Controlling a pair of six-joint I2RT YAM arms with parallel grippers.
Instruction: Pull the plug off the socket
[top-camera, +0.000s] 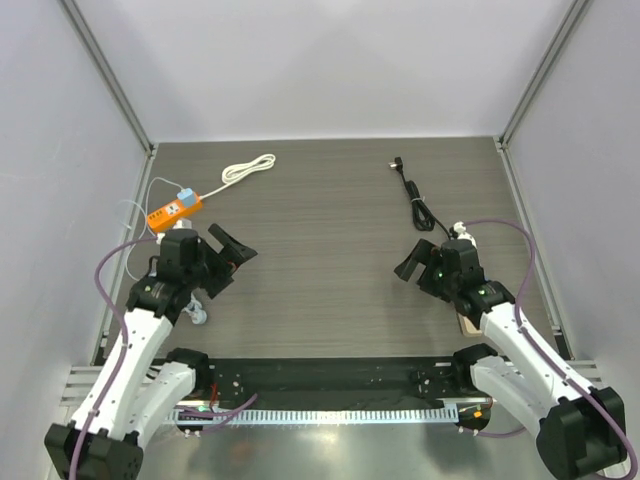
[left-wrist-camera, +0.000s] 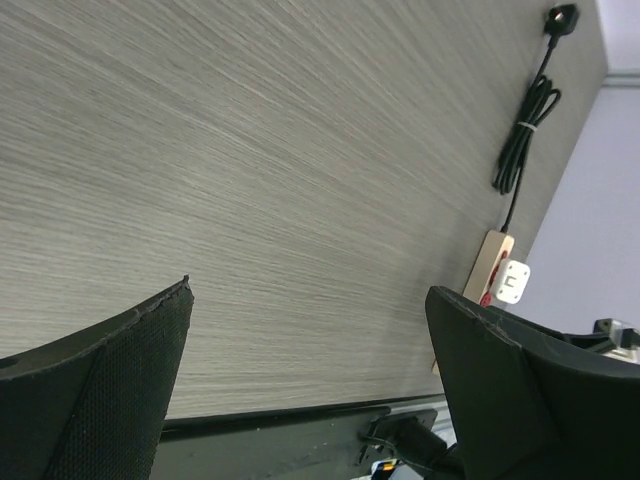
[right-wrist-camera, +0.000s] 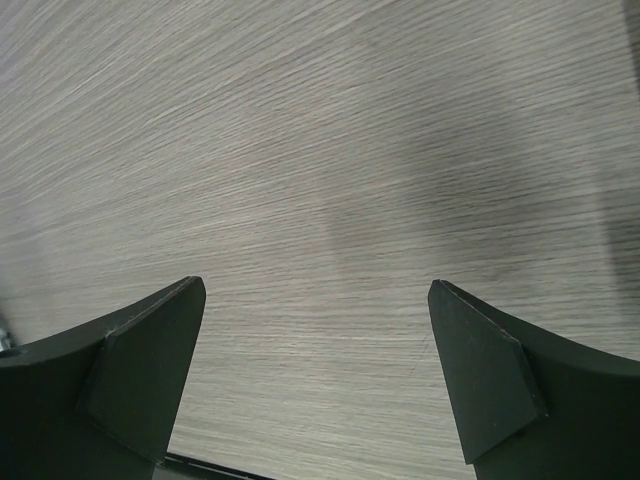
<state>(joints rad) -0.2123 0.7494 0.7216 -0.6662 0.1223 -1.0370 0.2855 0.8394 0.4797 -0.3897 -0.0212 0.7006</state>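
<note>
An orange socket strip (top-camera: 175, 208) lies at the far left with a blue-grey plug (top-camera: 186, 196) seated in it and a white coiled cord (top-camera: 250, 168) behind it. My left gripper (top-camera: 228, 256) is open and empty, in front and to the right of that strip; its wrist view (left-wrist-camera: 309, 288) has only bare table between the fingers. A tan socket strip (left-wrist-camera: 490, 262) with a white plug (left-wrist-camera: 512, 282) lies at the right, mostly hidden under my right arm in the top view (top-camera: 466, 322). My right gripper (top-camera: 411, 262) is open and empty over bare table (right-wrist-camera: 315, 285).
A black cord (top-camera: 416, 203) with a black plug end (top-camera: 397, 162) runs along the right back of the table towards the tan strip; it also shows in the left wrist view (left-wrist-camera: 525, 135). Thin white wires (top-camera: 135, 210) loop at the left wall. Grey walls enclose the table.
</note>
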